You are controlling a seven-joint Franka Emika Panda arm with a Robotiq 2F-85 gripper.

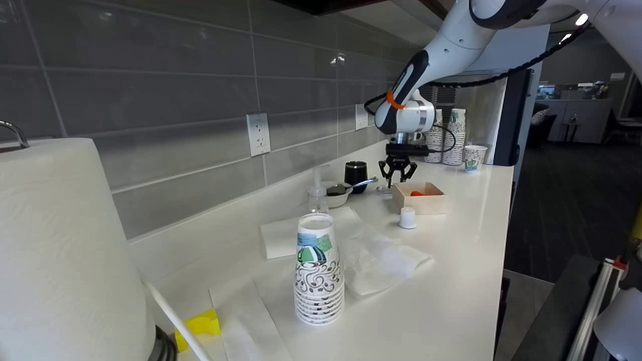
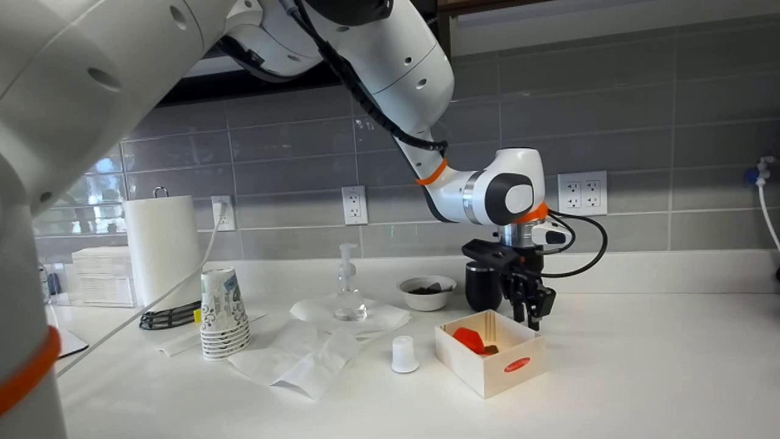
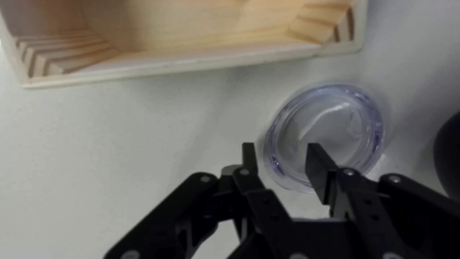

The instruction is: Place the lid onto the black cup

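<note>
The clear round lid (image 3: 325, 122) lies flat on the white counter in the wrist view, between the wooden box and the black cup. A sliver of it shows in an exterior view (image 1: 384, 190). The black cup (image 1: 356, 174) stands upright by the back wall and also shows in an exterior view (image 2: 481, 288). Only its edge shows in the wrist view (image 3: 449, 158). My gripper (image 3: 281, 147) points down and is partly open with nothing between its fingers. One fingertip appears just outside the lid's rim, the other over the lid. The gripper shows in both exterior views (image 1: 396, 181) (image 2: 526, 322).
A wooden box (image 2: 463, 369) with a red item inside stands right beside the lid. A white bowl (image 2: 425, 300) with a spoon stands next to the cup. A small white cup (image 2: 403, 355), a soap bottle (image 2: 349, 292) and a paper cup stack (image 1: 319, 271) stand further along.
</note>
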